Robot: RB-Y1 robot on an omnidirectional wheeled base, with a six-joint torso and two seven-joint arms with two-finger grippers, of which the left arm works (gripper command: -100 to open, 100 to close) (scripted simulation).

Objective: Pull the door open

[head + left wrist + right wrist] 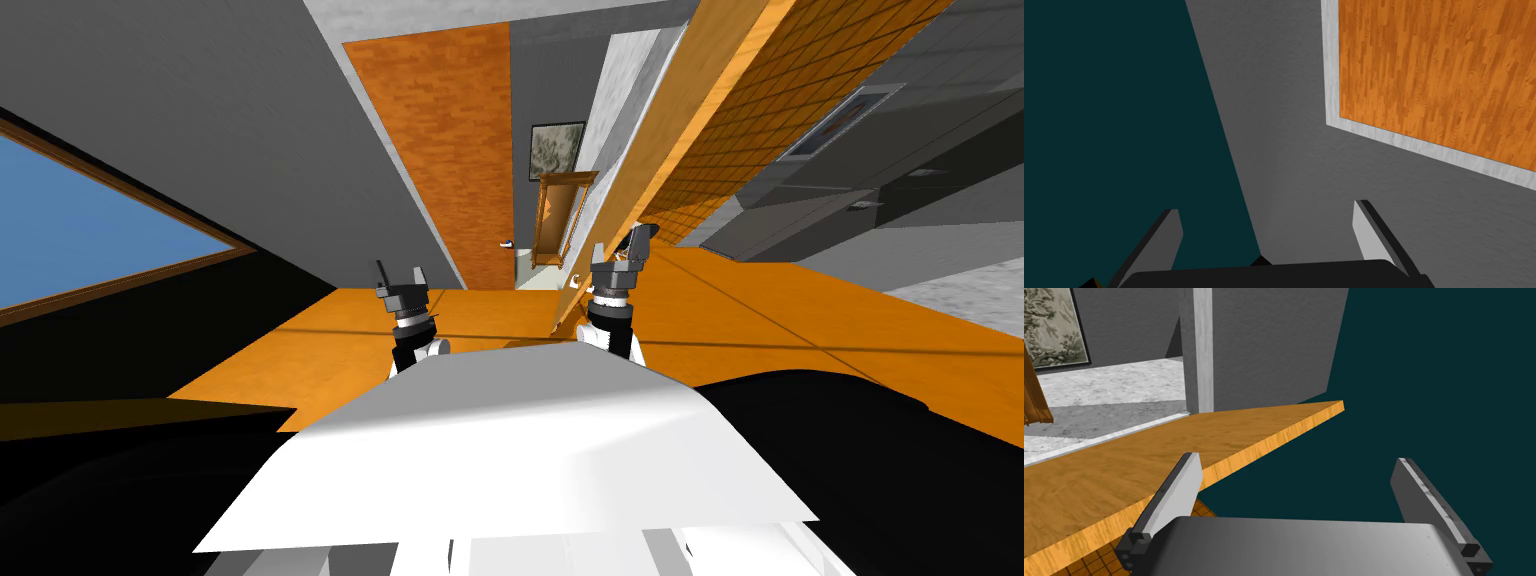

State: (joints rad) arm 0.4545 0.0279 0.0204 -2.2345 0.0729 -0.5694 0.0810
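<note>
A light wooden door (pixel 660 130) stands swung out of its pale frame (pixel 625 110), and I see it nearly edge-on, ahead and to the right. My right gripper (pixel 622 250) is at the door's free edge, low down. In the right wrist view the door slab (pixel 1149 453) runs past one of the fingers (pixel 1176 490). The right gripper (pixel 1299 480) is open, with nothing between its fingers. My left gripper (pixel 400 282) is raised to the left, apart from the door. It stands open (pixel 1269 220) before a grey wall.
A darker orange door (pixel 450 150) with a small handle (pixel 508 243) stands shut on the grey wall to the left; its panel (pixel 1434 75) is beyond the left gripper. Through the opening are a wooden piece of furniture and a picture (pixel 556 150). Grey cabinets (pixel 850 200) stand right.
</note>
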